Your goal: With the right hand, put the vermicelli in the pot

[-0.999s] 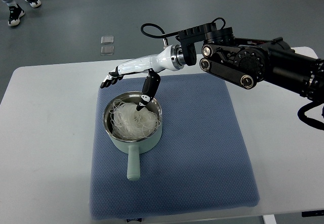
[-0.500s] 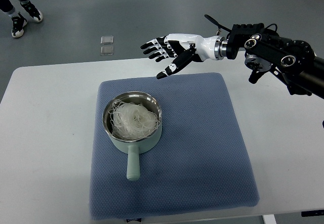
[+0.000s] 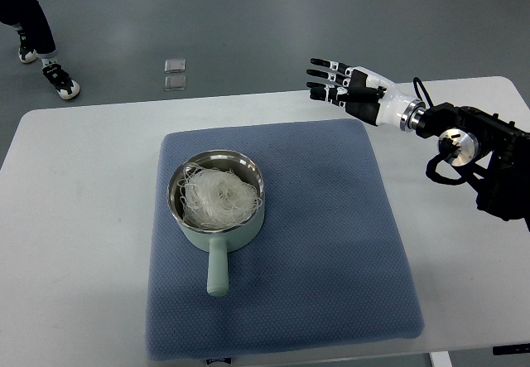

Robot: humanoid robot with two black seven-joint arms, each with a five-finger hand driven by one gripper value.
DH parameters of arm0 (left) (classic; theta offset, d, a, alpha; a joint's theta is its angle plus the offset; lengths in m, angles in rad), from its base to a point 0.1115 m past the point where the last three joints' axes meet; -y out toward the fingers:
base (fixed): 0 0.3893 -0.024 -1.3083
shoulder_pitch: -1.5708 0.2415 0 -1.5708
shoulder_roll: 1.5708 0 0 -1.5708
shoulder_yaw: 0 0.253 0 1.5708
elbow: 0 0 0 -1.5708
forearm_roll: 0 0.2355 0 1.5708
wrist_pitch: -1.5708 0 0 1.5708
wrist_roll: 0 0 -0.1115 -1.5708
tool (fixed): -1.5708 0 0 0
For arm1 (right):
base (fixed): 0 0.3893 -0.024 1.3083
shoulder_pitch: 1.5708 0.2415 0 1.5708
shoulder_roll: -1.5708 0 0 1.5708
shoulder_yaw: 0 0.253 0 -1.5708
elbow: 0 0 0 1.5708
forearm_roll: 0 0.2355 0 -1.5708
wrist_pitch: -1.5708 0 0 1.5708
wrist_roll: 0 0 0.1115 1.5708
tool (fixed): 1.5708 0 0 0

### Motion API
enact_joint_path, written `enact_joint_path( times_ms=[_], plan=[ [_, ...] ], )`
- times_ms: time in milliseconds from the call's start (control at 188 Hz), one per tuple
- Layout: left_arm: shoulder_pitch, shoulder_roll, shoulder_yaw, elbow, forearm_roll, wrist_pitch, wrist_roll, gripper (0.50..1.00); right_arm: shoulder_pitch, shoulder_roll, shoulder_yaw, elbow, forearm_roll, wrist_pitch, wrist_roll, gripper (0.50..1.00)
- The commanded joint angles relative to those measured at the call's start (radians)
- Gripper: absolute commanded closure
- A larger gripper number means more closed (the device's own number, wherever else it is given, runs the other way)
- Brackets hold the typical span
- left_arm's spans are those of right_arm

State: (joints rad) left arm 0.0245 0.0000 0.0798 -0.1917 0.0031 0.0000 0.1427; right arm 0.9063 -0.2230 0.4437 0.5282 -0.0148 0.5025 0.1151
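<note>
A pale green pot [image 3: 219, 205] with a steel inside stands on the blue mat [image 3: 331, 243], its handle pointing toward me. A white tangle of vermicelli [image 3: 215, 198] lies inside it. My right hand [image 3: 335, 83] hovers above the mat's far right corner, well to the right of the pot and clear of it. Its fingers are spread and hold nothing. The left arm does not show.
The mat lies on a white table [image 3: 74, 218]. Two small clear packets [image 3: 175, 73] lie on the grey floor beyond the table. A person's legs and shoes [image 3: 50, 69] show at the top left corner.
My right hand has lifted away from the pot and drawn back to the right, from over the pot's rim to the mat's far right corner. The vermicelli stays in the pot.
</note>
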Motion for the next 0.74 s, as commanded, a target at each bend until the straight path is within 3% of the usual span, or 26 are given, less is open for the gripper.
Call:
enact_joint_path(
  times_ms=[0,271,733],
  plan=[
    [0.0,0.0,0.0,0.0,0.0,0.0,0.0,0.5,-0.021,0.004,0.004,-0.004,0.114,-0.01,-0.026,0.585],
    [0.0,0.0,0.0,0.0,0.0,0.0,0.0,0.5,-0.021,0.008,0.013,-0.004,0.179,-0.094,-0.012,0.581],
    [0.0,0.0,0.0,0.0,0.0,0.0,0.0,0.5,-0.024,0.007,0.021,-0.002,0.159,-0.087,-0.015,0.576]
  ],
)
